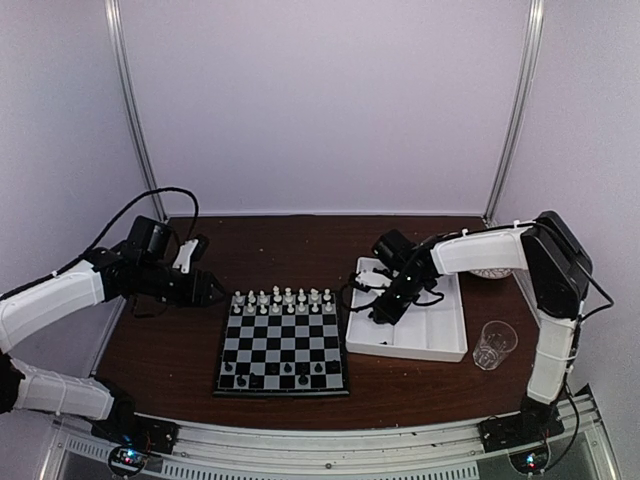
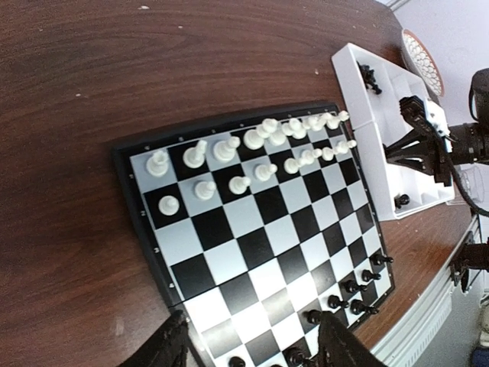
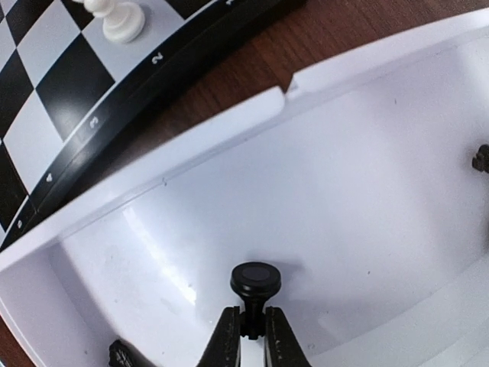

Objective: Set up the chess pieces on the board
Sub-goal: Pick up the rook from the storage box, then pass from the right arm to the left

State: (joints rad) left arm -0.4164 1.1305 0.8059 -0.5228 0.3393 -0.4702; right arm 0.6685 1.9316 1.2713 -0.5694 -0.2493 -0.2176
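Observation:
The chessboard (image 1: 282, 343) lies mid-table with two rows of white pieces (image 1: 283, 299) at its far edge and several black pieces (image 1: 285, 375) along its near edge. My right gripper (image 1: 385, 312) hangs over the white tray (image 1: 440, 340). In the right wrist view it (image 3: 253, 335) is shut on a black piece (image 3: 255, 284), gripped by its stem with the round base towards the camera. My left gripper (image 1: 215, 291) is open and empty just left of the board's far left corner. Its fingertips (image 2: 170, 344) frame the board (image 2: 229, 252) in the left wrist view.
A clear glass (image 1: 494, 344) stands right of the tray. A patterned bowl (image 1: 492, 272) sits behind the right arm. More black pieces lie in the tray (image 3: 480, 158), (image 2: 370, 75), (image 2: 402, 200). Grey walls with metal posts enclose the table.

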